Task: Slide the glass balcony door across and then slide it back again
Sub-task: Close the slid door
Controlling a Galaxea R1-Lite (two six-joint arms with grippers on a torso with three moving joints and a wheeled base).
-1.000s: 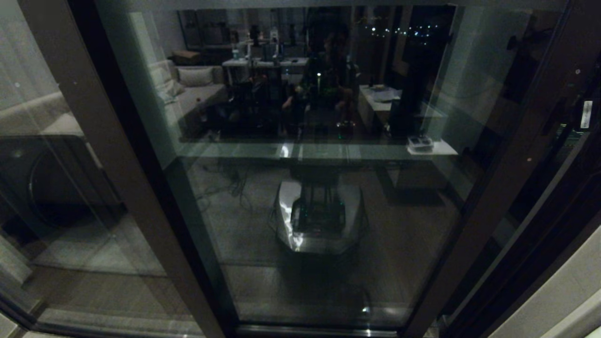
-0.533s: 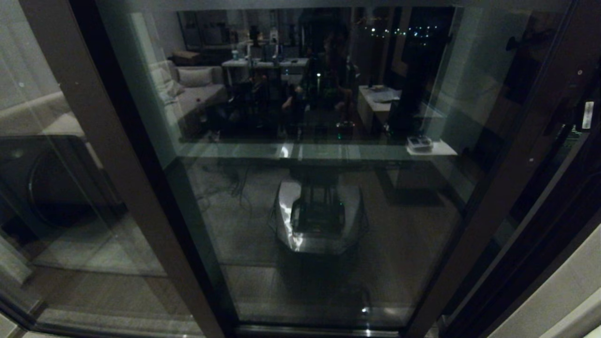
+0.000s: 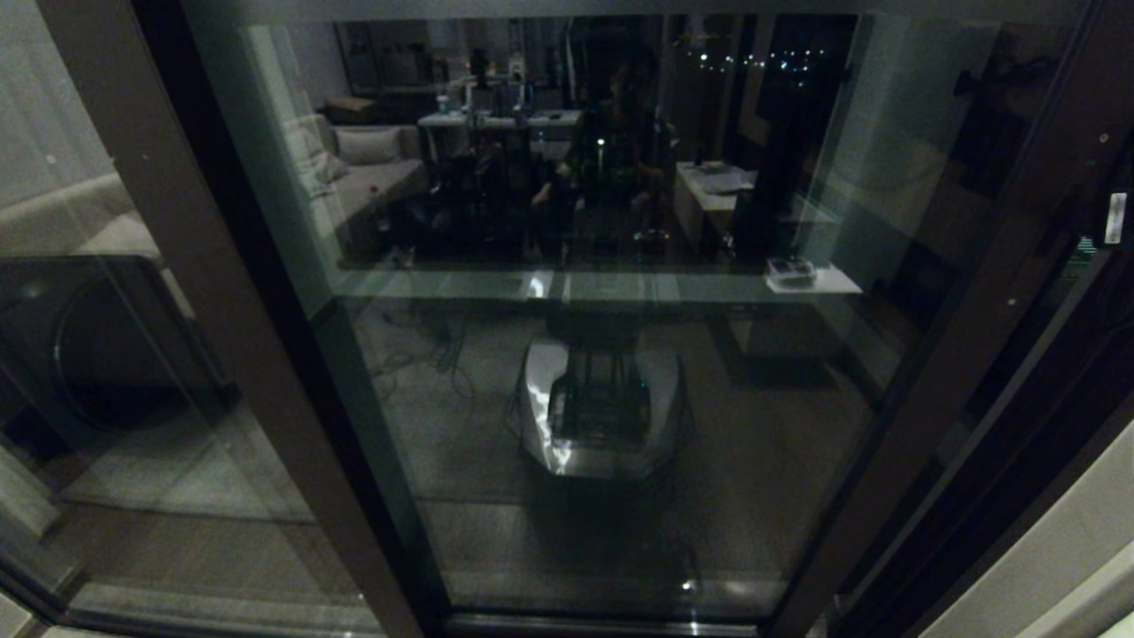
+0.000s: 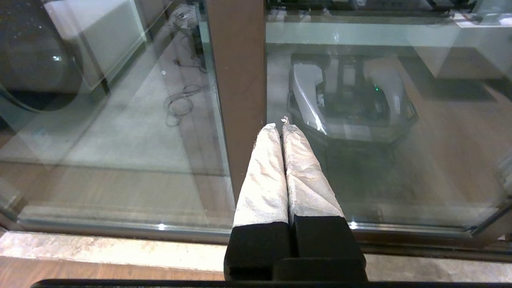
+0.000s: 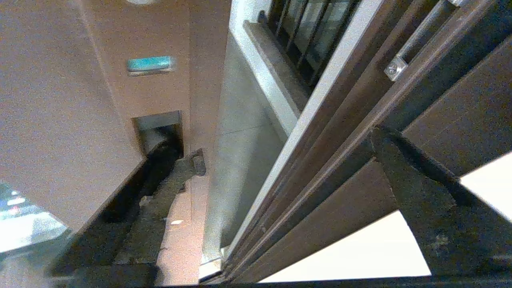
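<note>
Right gripper (image 5: 180, 168) at door (image 3: 966, 354) handle slot (image 5: 158, 124), set for a sideways pull.
Grip there impossible to tell; left gripper (image 4: 282, 127) clenched empty, parked facing the glass.

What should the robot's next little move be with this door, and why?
Probably slide the glass balcony door a little further right. Its stile has crept that way over the last second. The right gripper appears to sit at the handle slot, and a strip of balcony floor shows before the side frame.
</note>
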